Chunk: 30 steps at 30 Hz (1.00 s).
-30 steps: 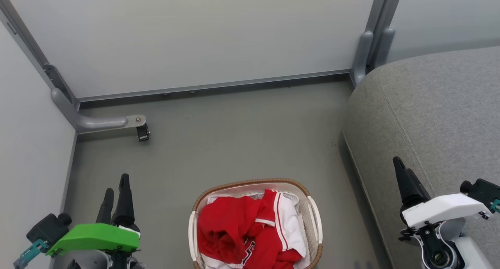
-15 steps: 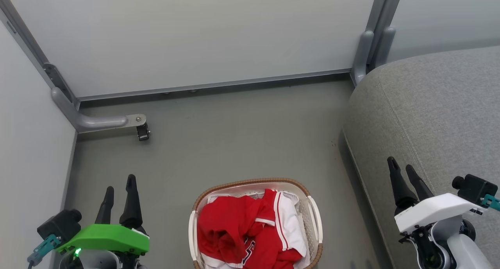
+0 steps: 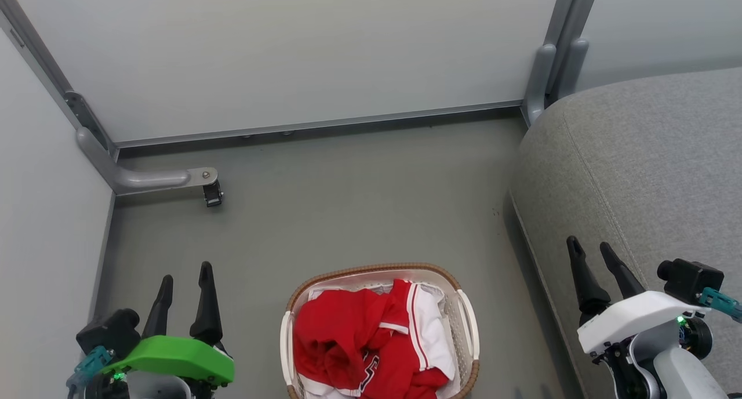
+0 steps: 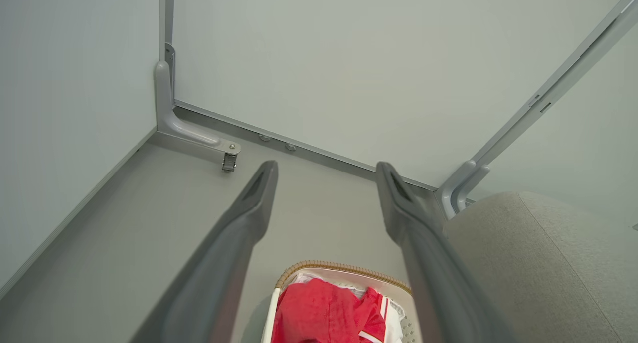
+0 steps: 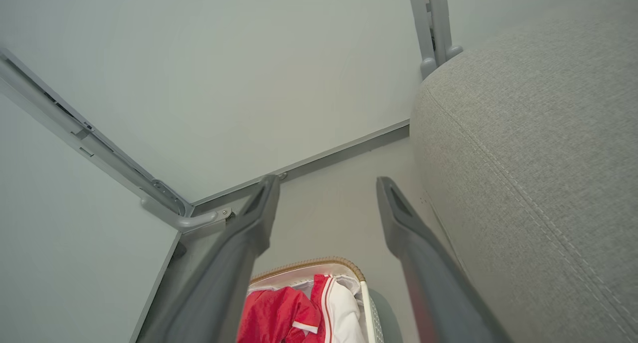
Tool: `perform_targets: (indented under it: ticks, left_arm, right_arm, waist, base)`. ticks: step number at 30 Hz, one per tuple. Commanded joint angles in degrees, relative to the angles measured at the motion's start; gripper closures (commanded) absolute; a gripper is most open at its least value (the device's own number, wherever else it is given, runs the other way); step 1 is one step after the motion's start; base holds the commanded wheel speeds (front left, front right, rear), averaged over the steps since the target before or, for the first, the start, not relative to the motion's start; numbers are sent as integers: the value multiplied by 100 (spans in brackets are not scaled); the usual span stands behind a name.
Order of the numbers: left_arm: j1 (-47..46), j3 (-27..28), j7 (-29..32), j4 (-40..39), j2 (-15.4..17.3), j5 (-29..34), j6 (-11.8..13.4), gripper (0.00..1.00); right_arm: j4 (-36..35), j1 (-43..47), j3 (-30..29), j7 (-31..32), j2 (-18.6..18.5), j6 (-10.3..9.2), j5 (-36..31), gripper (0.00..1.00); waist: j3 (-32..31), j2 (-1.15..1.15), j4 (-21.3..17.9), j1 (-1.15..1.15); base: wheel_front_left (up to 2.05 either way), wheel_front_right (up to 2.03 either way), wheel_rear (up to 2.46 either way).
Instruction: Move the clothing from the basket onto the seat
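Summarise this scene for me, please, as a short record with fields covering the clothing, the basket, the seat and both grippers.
contents: red-and-white clothing heaped inside the basket
basket position: on the floor, apart from the seat
seat: grey, no clothing on the visible part
left arm: left gripper open, empty, left of the basket
right arm: right gripper open, empty, right of the basket, by the seat
progress: nothing moved yet

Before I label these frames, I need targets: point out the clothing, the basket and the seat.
clothing [image 3: 339,332], head view, on the bunched red fabric.
basket [image 3: 377,267], head view, on the far brown woven rim.
seat [image 3: 649,167], head view, on the bare grey cushion top.
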Motion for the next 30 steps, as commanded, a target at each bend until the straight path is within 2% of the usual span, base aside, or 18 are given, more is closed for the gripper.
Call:
perform_targets:
  ticks: [1, 30]
  left_arm:
    - [67, -6, -48, -36, 49, 200, 28, 0]
    - [276, -108, -429, 33, -27, 1645, 108, 0]
  right_arm:
    - [-17, -129, 28, -63, -64, 3, -174, 0]
    - [108, 29, 208, -448, -118, 3, -1735, 0]
  waist:
    - [0, 0, 0, 0]
    - [17, 0, 17, 0]
  base:
    - [0, 0, 0]
    - [0, 0, 0]
